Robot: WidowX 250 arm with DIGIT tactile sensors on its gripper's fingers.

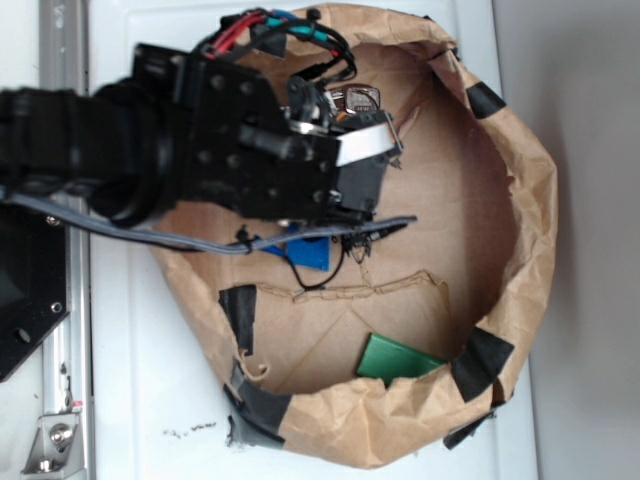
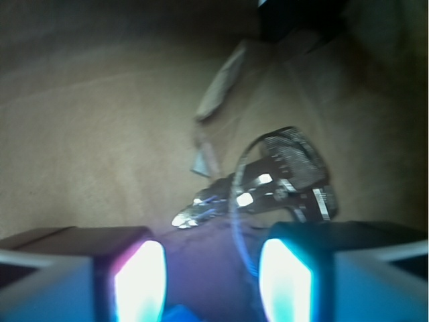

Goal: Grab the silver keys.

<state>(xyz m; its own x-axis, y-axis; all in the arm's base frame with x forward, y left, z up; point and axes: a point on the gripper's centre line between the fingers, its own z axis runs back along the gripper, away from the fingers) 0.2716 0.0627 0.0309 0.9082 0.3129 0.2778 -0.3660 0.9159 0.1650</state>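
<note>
1. Looking down in the exterior view, the black arm (image 1: 200, 140) reaches over a crumpled brown paper bowl (image 1: 530, 210) patched with black tape, on a white surface (image 1: 130, 380). A green card (image 1: 395, 357) and a blue object (image 1: 305, 250) lie inside; the silver keys (image 1: 357, 98) peek past the arm.
2. The wrist view alone shows the gripper (image 2: 211, 278) spread, the shiny keys lying on brown paper just beyond its fingers.

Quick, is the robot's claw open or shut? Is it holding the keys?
Gripper: open, holding nothing. The silver keys lie on the brown paper just ahead of its fingertips.
</note>
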